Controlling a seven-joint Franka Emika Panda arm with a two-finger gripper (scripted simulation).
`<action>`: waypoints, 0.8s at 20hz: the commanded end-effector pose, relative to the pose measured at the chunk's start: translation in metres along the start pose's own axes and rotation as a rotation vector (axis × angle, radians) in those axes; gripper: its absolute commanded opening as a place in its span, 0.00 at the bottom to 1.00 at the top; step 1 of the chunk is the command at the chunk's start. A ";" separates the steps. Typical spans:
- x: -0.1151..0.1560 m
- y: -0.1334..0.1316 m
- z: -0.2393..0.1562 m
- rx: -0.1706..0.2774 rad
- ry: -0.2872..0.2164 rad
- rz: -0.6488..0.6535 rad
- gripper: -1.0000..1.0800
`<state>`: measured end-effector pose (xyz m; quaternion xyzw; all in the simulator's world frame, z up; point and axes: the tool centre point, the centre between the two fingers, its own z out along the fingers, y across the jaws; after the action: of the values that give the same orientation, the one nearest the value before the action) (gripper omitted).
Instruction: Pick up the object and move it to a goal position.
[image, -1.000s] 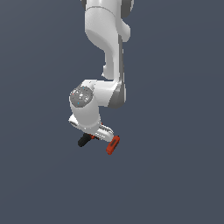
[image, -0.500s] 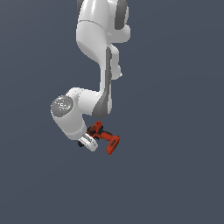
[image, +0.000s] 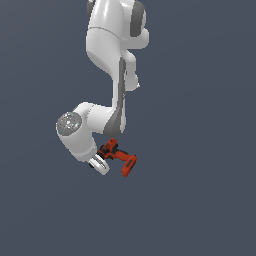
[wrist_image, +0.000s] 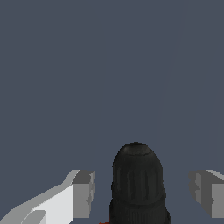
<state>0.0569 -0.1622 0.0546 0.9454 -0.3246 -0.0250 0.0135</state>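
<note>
The red-orange drill (image: 122, 159) lies slanted just beside my hand in the exterior view, with its blocky battery base toward the exterior view's right and its chuck end hidden behind the hand. In the wrist view only its black chuck (wrist_image: 138, 179) shows, pointing away from the camera between my two fingers. My gripper (wrist_image: 142, 192) is open. One grey fingertip (wrist_image: 83, 192) and the other (wrist_image: 205, 192) stand on either side of the chuck with a visible gap on each side. In the exterior view the gripper (image: 100, 164) sits low, under the white elbow joint.
The white arm (image: 112, 55) reaches down from above and bends to the exterior view's left. The background is a uniform dark grey-blue with no edge, table or goal marker showing.
The arm's lower joint and hand swung toward the exterior view's left and lower. The drill stayed at nearly the same spot but now shows more of its body, its chuck hidden behind the hand.
</note>
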 end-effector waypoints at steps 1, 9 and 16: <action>0.000 0.000 0.010 -0.001 -0.001 0.002 0.81; 0.000 0.001 0.025 0.000 -0.001 0.004 0.00; 0.000 0.001 0.025 0.000 -0.001 0.004 0.00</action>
<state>0.0550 -0.1624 0.0304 0.9449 -0.3262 -0.0256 0.0135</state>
